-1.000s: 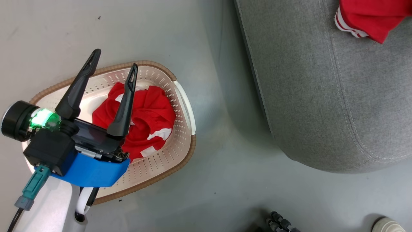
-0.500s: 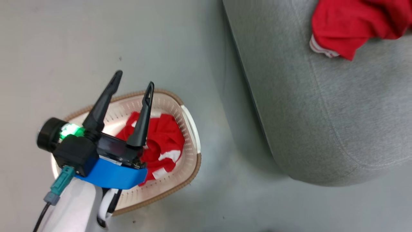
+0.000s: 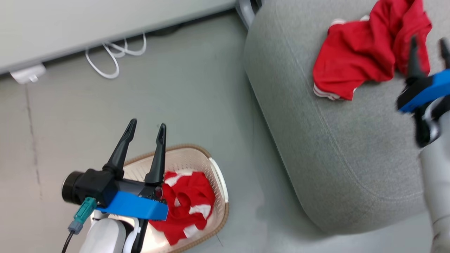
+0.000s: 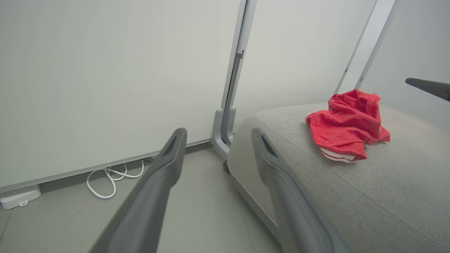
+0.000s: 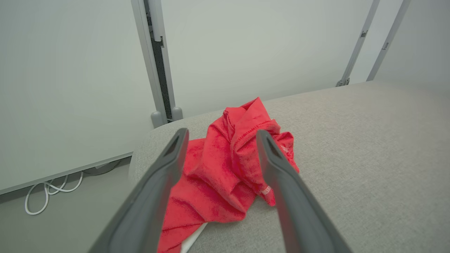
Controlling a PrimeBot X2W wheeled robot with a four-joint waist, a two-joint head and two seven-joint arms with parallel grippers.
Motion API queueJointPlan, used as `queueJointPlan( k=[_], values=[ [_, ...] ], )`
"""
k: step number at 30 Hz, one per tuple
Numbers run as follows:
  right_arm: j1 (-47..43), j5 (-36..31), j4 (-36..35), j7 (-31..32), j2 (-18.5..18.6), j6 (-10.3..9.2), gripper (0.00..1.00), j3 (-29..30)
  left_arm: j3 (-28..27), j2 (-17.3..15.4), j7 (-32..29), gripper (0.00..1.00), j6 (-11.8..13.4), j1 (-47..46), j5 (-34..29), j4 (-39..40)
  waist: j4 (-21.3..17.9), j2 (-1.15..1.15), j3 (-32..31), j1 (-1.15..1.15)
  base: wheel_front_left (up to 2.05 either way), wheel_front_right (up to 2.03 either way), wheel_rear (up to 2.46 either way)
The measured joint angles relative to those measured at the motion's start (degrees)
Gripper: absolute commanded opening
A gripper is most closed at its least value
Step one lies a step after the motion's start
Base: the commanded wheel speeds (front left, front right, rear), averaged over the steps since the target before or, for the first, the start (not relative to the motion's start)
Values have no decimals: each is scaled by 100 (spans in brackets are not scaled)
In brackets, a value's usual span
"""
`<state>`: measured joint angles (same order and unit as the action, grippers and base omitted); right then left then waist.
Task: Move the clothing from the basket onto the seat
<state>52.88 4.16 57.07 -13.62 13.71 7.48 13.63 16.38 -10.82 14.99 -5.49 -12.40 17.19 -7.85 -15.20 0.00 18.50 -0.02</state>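
One piece of the red clothing (image 3: 191, 198) lies crumpled in the cream basket (image 3: 214, 168) on the floor at the lower left. My left gripper (image 3: 147, 123) hovers open over the basket's far side, holding nothing; its own view (image 4: 218, 131) looks toward the wall. A second piece of red clothing (image 3: 358, 59) with white stripe trim lies bunched on the grey seat (image 3: 351, 140). My right gripper (image 3: 429, 40) stands open just right of it. In the right wrist view the clothing (image 5: 228, 172) rests on the seat (image 5: 351, 140) between the spread fingers (image 5: 222, 133), reaching back toward the camera.
A white cable (image 3: 105, 59) and a white box (image 3: 26, 73) lie on the floor by the pale wall panel. A grey post foot (image 3: 246, 8) stands at the seat's far corner. Bare grey floor separates the basket and the seat.
The head camera has swung, so the wall and more of the seat show. My right gripper has come into view beside the clothing on the seat. My left gripper stays open over the basket.
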Motion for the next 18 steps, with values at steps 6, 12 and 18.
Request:
queueJointPlan(
  k=[6,12,18],
  values=[
    [-984,313,-733,-93,-231,0,100,-512,-311,237,0,100,43,257,29,-166,137,0,-576,0,0,0,0],
    [-2138,436,-1852,-118,-388,1,100,-712,-608,411,1,100,41,530,-21,-355,429,0,-968,0,0,0,0],
    [-3272,154,-2998,-121,-786,1,100,-527,-944,534,1,100,47,759,-86,-495,748,0,-1237,0,0,0,0]
  ],
)
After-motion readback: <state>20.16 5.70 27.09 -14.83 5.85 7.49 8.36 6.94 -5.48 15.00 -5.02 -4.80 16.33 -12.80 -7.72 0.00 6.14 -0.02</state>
